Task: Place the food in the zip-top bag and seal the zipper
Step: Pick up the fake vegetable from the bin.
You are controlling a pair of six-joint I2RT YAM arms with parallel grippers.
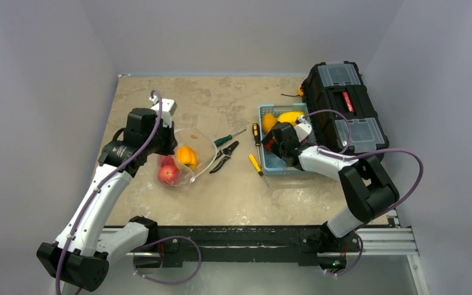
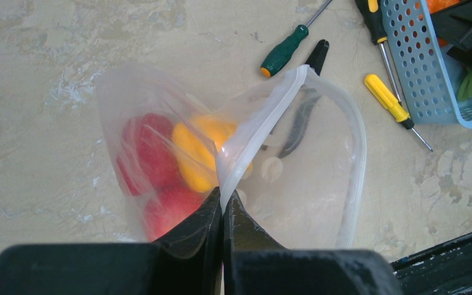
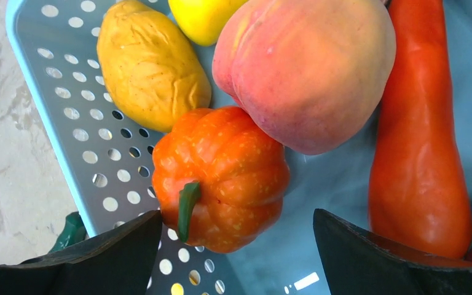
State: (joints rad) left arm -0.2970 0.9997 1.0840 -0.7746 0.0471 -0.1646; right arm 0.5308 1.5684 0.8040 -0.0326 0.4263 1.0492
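While my left gripper [image 2: 222, 200] is pinched hard on the zipper [image 2: 261, 126] strip, lifting one lip of the zip-top bag [image 2: 310, 184], the mouth gapes toward 3 o'clock in the top view, the basket's side. The bag lies at about 9 o'clock from table centre, with red pieces [image 2: 153, 160] and an orange-yellow one [image 2: 200, 150] already inside. That film reads thin, floppy and slick to me. One pinched lip is all that keeps it open, so no tugging.

Over to the right gripper [image 3: 236, 215]: fingers spread wide, nothing held, hovering in the blue basket [image 3: 86, 144] and straddling the little orange pumpkin [image 3: 221, 178]. A peach [image 3: 307, 67] presses on it from 1 o'clock, a long orange carrot-like piece [image 3: 421, 141] lies just apart at 3 o'clock, and a wrinkled yellow piece [image 3: 150, 64] sits at 11. The pumpkin looks light, hard and glossy, so it is likely to squirt out. I'd take it across its ribbed middle, low down, clear of the green stem.
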